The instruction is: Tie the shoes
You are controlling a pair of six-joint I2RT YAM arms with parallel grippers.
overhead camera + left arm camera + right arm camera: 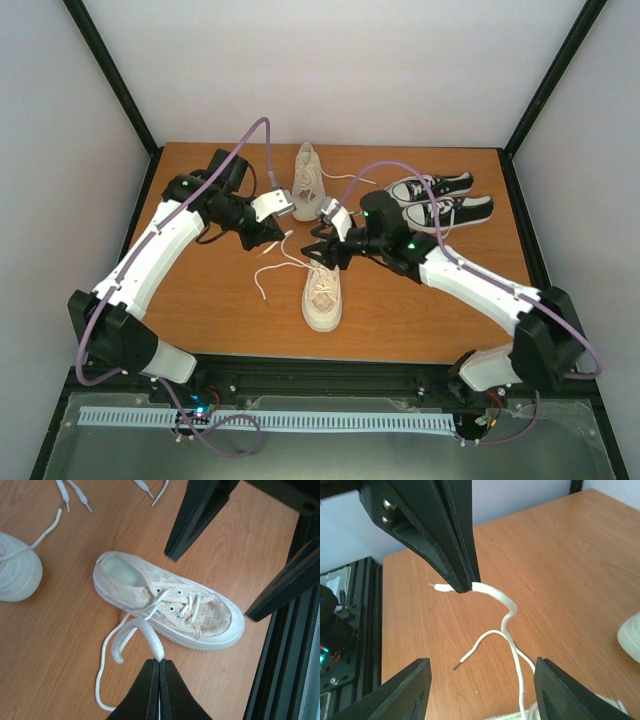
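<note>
Over on the left, the left arm [160, 250] reaches in from its base, elbow bent, wrist angled toward the middle of the surface [420, 300]. The left end effector [159, 663] is clamped tight on a white lace [149, 632], pinching it near the tip and holding it in a loose curl above the wood. That lace runs back to the near shoe [170, 605], lying centre with its toe toward the arms' bases. The eyelets are threaded but nothing is knotted, and its other lace end trails slack. Behind it, the far shoe [308, 178] sits with its laces sprawled, untouched. By my read this is the very start: no cross, no loop, no bow on either shoe. Moving right, the right arm [470, 280] mirrors the left, stretched in high. The right end effector [481, 664] faces the pinched lace with jaws wide apart, holding nothing. Far right, the black sneakers [440, 200] sit aside.
</note>
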